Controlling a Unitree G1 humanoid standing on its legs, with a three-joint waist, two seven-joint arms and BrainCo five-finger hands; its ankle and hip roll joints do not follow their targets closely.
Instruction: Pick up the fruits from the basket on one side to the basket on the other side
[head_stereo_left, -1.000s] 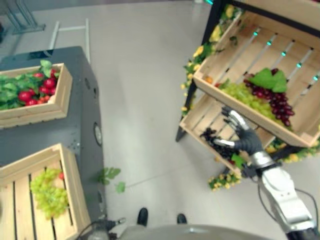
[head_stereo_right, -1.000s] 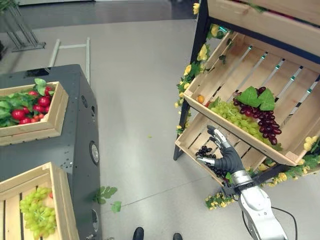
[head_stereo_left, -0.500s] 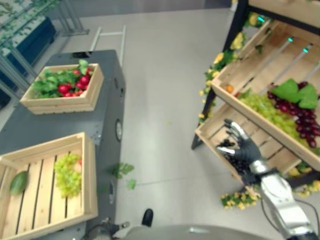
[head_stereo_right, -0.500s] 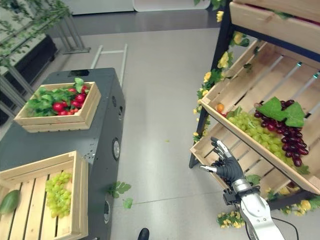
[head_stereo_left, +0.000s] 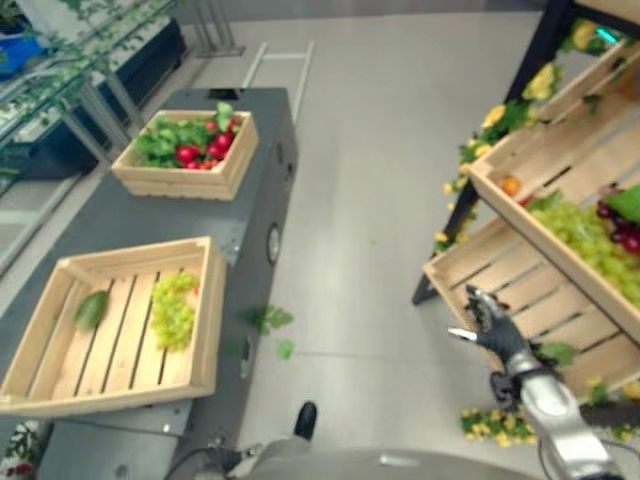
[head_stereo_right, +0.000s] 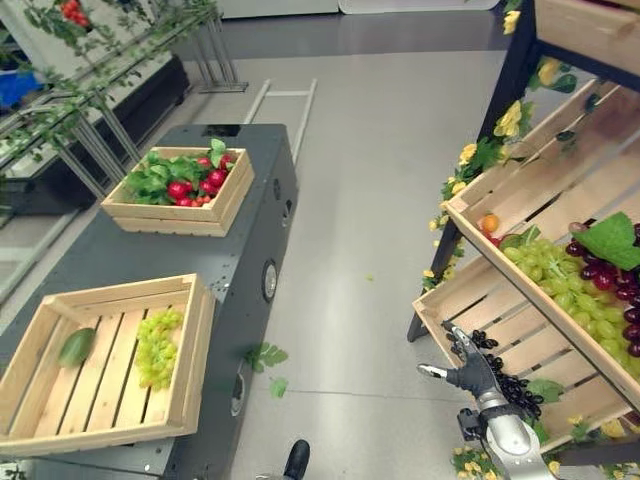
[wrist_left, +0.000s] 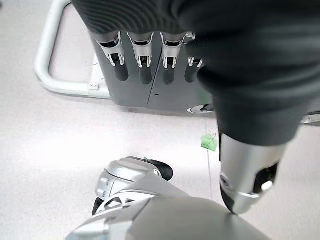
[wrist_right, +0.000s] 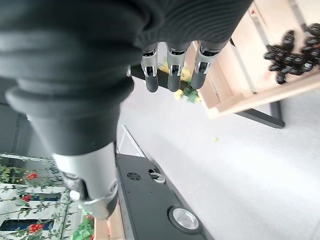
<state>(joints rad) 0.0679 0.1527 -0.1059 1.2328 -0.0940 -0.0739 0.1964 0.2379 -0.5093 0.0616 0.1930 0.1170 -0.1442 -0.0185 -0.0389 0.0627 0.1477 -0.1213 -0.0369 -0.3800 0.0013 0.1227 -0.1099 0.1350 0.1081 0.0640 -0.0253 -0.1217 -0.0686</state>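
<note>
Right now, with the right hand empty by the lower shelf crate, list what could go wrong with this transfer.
1. The right hand, fingers open and holding nothing, is near the dark grapes but not on them; a loose grab may shed berries.
2. The sloped upper crate overhangs the lower crate, so lifting straight up may hit its front board.
3. The target crate sits across open floor; a carried bunch could drop there.

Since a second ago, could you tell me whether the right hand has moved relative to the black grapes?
Yes. The right hand, open and empty, has moved down beside the black grapes in the lower crate.
</note>
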